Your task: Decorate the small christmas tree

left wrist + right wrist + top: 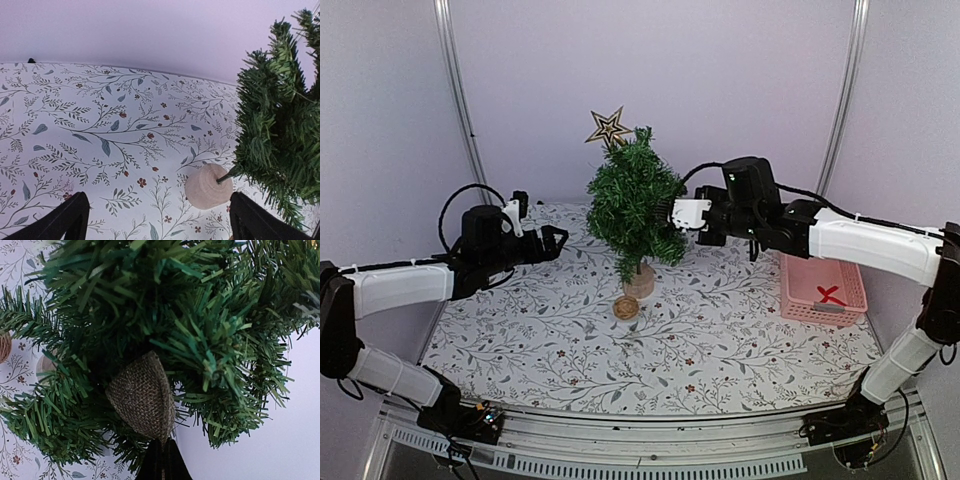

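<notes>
small christmas tree (635, 205) standing | star (608, 127) atop | right fingers (675, 212) in branches

Surface (520, 350): covered edge to edge with a white cloth printed with grey-green leaf sprigs and small red flowers. A ridged metal rail (650, 445) runs along the near edge. Enclosure: a plain, matte, pale-lilac back wall (720, 80) stands directly behind the far edge, with side walls (370, 130) of the same colour at the left and right edges. Two thin silver uprights (458, 100) rise from near the far corners and, in the top view, splay outward toward the top. Light: even and diffuse, with a cool violet cast, only faint soft shadows on the cloth and no hard highlights on the walls.
</notes>
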You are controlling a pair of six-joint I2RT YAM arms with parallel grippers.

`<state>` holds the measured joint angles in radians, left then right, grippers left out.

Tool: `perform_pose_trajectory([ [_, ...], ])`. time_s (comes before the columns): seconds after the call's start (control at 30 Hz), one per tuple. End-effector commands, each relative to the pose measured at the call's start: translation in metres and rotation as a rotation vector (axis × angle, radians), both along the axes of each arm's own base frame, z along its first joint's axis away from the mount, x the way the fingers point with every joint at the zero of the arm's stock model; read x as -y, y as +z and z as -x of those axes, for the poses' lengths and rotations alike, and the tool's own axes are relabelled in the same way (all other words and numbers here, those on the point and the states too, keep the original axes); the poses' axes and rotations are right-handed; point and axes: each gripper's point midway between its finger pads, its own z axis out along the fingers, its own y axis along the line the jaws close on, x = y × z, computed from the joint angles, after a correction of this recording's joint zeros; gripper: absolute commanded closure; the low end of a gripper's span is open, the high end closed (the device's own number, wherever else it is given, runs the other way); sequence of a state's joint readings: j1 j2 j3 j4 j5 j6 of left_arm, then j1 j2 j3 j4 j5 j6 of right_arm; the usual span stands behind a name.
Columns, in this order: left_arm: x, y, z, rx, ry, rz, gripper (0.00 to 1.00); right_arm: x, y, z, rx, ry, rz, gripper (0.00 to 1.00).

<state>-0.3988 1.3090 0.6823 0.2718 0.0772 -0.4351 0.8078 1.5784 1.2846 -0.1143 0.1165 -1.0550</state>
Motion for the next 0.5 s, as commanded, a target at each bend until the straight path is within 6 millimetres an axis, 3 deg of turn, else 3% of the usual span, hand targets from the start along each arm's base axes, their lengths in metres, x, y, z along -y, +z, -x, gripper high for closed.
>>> perform_pose_trajectory([
  [0.0,-0.002,0.004,-0.001,0.025,0.004,0.005,0.01,-0.016,0.012,-0.001,0.020,0.034,-0.032,0.97],
  [0.2,-0.001,0.004,-0.003,0.028,0.003,0.007,0.01,-0.007,0.006,-0.001,0.012,-0.004,-0.023,0.98],
  [0.47,0.005,0.005,-0.007,0.024,-0.018,0.017,0.01,0.021,0.021,-0.010,0.044,-0.093,-0.026,0.98],
])
